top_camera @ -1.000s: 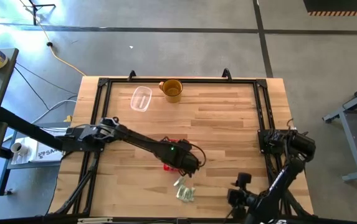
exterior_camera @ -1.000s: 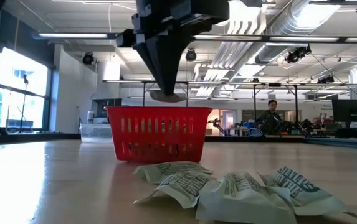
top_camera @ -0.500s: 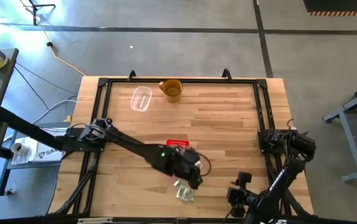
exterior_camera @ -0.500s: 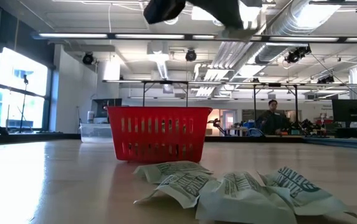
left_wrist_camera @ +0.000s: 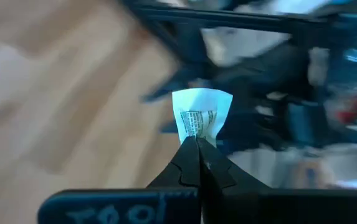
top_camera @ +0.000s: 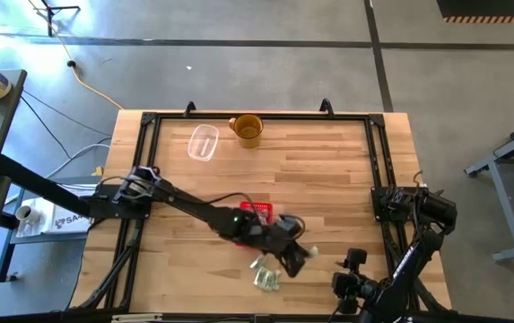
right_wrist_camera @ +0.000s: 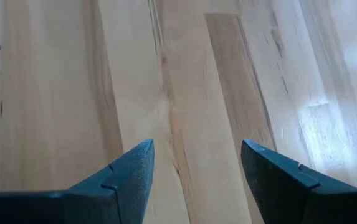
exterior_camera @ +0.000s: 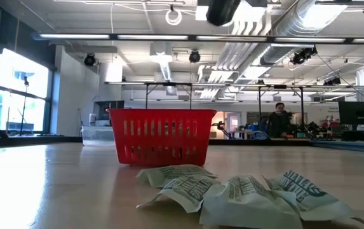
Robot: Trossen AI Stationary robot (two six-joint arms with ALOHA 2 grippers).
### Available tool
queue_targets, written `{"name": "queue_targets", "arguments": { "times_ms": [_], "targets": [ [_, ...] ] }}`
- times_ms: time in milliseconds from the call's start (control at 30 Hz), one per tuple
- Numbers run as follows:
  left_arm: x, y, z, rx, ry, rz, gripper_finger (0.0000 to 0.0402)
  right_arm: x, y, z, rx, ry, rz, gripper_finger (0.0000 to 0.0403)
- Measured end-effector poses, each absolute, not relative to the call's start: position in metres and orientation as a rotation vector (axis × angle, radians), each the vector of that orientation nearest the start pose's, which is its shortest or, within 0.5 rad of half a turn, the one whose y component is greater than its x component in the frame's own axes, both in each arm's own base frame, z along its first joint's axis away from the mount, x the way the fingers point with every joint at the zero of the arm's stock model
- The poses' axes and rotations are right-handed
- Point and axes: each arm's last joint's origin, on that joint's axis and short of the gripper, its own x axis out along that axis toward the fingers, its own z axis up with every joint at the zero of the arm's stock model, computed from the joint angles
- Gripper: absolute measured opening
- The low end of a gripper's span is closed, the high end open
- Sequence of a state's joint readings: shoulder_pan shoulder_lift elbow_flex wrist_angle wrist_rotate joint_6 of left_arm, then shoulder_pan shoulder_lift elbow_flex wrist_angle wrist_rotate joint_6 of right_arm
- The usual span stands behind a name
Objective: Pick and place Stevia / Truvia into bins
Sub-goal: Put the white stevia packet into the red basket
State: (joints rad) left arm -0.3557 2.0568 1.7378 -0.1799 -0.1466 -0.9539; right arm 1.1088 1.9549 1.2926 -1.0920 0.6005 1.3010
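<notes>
My left gripper (left_wrist_camera: pixel 197 142) is shut on one pale green and white packet (left_wrist_camera: pixel 200 115). In the high view this gripper (top_camera: pixel 294 257) hovers just right of the loose packets (top_camera: pixel 266 274) and on the near-right side of the red basket (top_camera: pixel 262 210). Only a dark part of the left arm (exterior_camera: pixel 222 9) shows in the low view, high above the basket (exterior_camera: pixel 162 137). Several crumpled packets (exterior_camera: pixel 232 191) lie flat on the table in front of the basket. My right gripper (right_wrist_camera: pixel 197 149) is open over bare wood, near the table's near right corner (top_camera: pixel 351 262). My left gripper pinches one end of the packet (left_wrist_camera: pixel 198 135) between its two fingertips (left_wrist_camera: pixel 187 152). The rest of the packet sticks out beyond the fingers, slightly curled and lifted clear of the table. The fingers point roughly toward the table's right side.
A clear plastic container (top_camera: pixel 204 142) and a yellow-brown mug (top_camera: pixel 248 130) stand near the far edge. A black frame (top_camera: pixel 378 161) runs around the tabletop. The right arm's base (top_camera: pixel 413 208) is at the right edge. Bare wood spans the middle and right. A person (exterior_camera: pixel 280 119) shows far behind.
My left gripper has moved from above the red basket toward the table's right and near edge, rising out of the low view and tipping more level. It has stayed shut on the packet. The basket and the loose packets have not moved.
</notes>
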Motion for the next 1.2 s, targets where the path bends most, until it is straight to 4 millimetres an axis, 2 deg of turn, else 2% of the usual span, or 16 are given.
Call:
{"name": "queue_targets", "arguments": {
  "times_ms": [100, 233, 367, 467, 633, 767, 933, 1100, 1200],
  "targets": [
    [0.450, -0.157, 0.265, -0.803, 0.524, 0.005, 0.0023, 0.161, 0.291, 0.155, -0.185, 1.057, -0.371, 0.0232],
    [0.436, -0.133, 0.255, -0.850, 0.515, 0.055, 0.0026, 0.158, 0.292, 0.155, -0.173, 1.069, -0.368, 0.0232],
    [0.404, -0.121, 0.244, -0.917, 0.498, 0.055, 0.0022, 0.158, 0.293, 0.154, -0.139, 1.093, -0.380, 0.0232],
    [0.377, -0.113, 0.256, -0.913, 0.480, 0.099, 0.0022, 0.158, 0.293, 0.154, -0.129, 1.094, -0.383, 0.0232],
    [0.342, -0.099, 0.239, -0.821, 0.753, 0.369, 0.0022, 0.163, 0.290, 0.154, -0.130, 1.096, -0.395, 0.0232],
    [0.338, -0.098, 0.250, -0.730, 0.811, 0.380, 0.0023, 0.168, 0.286, 0.154, -0.147, 1.099, -0.406, 0.0232],
    [0.339, -0.098, 0.243, -0.617, 0.896, 0.379, 0.0038, 0.174, 0.282, 0.154, -0.152, 1.110, -0.416, 0.0232],
    [0.338, -0.100, 0.239, -0.601, 0.956, 0.345, 0.0036, 0.180, 0.280, 0.154, -0.134, 1.116, -0.426, 0.0232],
    [0.339, -0.101, 0.240, -0.605, 0.943, 0.335, 0.0052, 0.184, 0.278, 0.154, -0.135, 1.118, -0.420, 0.0232]
  ]
}}
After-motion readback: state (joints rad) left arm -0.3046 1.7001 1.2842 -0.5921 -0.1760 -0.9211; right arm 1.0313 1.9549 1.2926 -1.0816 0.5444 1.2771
